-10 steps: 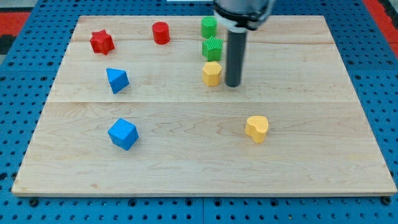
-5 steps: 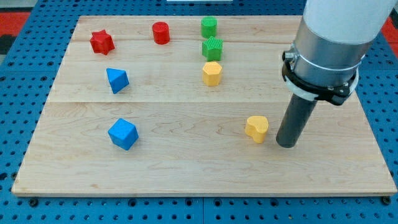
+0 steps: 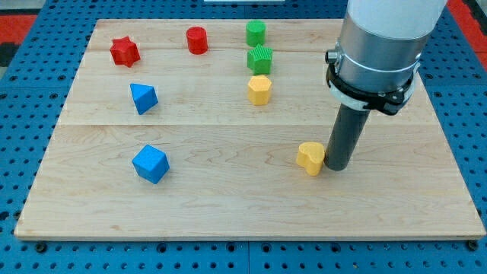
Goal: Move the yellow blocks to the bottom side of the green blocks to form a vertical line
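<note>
Two green blocks stand in a column near the view's top: a green cylinder (image 3: 256,33) and a ribbed green block (image 3: 260,58) below it. A yellow hexagonal block (image 3: 259,90) sits directly under them, in line. A second yellow block, heart-shaped (image 3: 310,158), lies lower and to the right. My tip (image 3: 335,164) touches the right side of that yellow heart block.
A red star block (image 3: 124,52) and a red cylinder (image 3: 197,40) sit at the top left. A blue triangular block (image 3: 143,98) and a blue cube (image 3: 150,164) lie on the left half of the wooden board (image 3: 426,190).
My tip moved from beside the yellow hexagonal block down and right, then left against the yellow heart block, which has shifted slightly left.
</note>
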`<state>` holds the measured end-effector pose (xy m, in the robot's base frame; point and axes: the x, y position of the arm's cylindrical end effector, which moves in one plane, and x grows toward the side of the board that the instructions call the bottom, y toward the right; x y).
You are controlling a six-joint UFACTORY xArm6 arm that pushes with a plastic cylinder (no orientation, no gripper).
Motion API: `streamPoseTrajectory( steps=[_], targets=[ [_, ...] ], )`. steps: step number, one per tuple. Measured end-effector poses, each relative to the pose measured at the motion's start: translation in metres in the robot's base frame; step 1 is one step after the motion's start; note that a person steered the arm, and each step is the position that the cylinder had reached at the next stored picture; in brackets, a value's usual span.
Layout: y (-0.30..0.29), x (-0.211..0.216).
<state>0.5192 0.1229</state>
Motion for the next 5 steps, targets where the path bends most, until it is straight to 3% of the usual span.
streamPoseTrajectory(
  steps=[1,3,5],
  targets=[
    [-0.003,0.007],
    [-0.099,-0.011],
    [-0.104,-0.052]
  ],
)
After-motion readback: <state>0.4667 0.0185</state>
